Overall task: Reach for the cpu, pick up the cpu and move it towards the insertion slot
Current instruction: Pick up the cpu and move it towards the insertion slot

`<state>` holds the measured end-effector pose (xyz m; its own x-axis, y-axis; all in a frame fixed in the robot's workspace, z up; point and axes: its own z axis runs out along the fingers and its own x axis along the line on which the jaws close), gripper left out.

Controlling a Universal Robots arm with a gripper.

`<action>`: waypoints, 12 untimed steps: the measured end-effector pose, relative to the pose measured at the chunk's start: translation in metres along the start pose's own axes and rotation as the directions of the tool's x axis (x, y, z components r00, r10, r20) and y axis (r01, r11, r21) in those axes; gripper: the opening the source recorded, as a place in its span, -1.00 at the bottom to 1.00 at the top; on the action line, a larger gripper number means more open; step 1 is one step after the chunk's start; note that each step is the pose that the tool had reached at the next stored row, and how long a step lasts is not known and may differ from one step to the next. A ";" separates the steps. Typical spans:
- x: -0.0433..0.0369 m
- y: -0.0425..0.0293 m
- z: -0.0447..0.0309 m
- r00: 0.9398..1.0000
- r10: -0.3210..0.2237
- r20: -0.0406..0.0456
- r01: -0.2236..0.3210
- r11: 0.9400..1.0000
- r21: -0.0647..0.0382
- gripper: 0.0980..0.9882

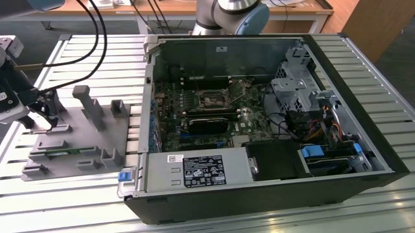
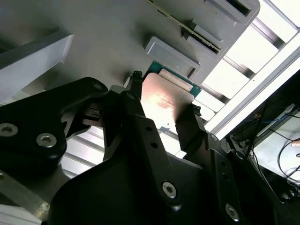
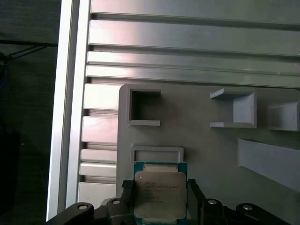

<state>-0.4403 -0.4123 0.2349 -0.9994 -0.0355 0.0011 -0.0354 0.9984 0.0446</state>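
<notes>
Exterior view's far left: the gripper (image 1: 43, 116) stands over the grey fixture (image 1: 84, 145), its tips hard to make out. In the first wrist view, the jaws pinch the cpu (image 3: 159, 190) by two opposite edges, its near edge cut off. Well apart rightward, the insertion slot (image 1: 212, 102) lies uncovered inside the walled computer case (image 1: 363, 121).

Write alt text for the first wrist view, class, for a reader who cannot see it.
The gripper sits around a silver-topped cpu held above the edge of a grey fixture, which rests on ribbed aluminium slats.
</notes>
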 end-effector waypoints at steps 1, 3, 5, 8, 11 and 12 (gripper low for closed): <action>0.0000 0.0000 -0.0010 1.000 0.000 0.000 0.000 1.000 0.000 -0.01; 0.0000 0.0001 -0.0029 1.000 0.000 0.000 0.000 1.000 0.001 -0.01; 0.0000 0.0002 -0.0050 1.000 0.000 0.000 0.000 1.000 0.001 -0.01; 0.0000 0.0004 -0.0088 1.000 0.000 0.000 0.000 1.000 0.001 -0.01; 0.0000 0.0006 -0.0135 1.000 0.000 0.000 0.000 1.000 0.002 -0.01; 0.0000 0.0007 -0.0153 1.000 0.000 0.000 0.000 1.000 0.002 -0.01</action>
<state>-0.4402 -0.4123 0.2503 -0.9994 -0.0353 0.0011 -0.0352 0.9985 0.0428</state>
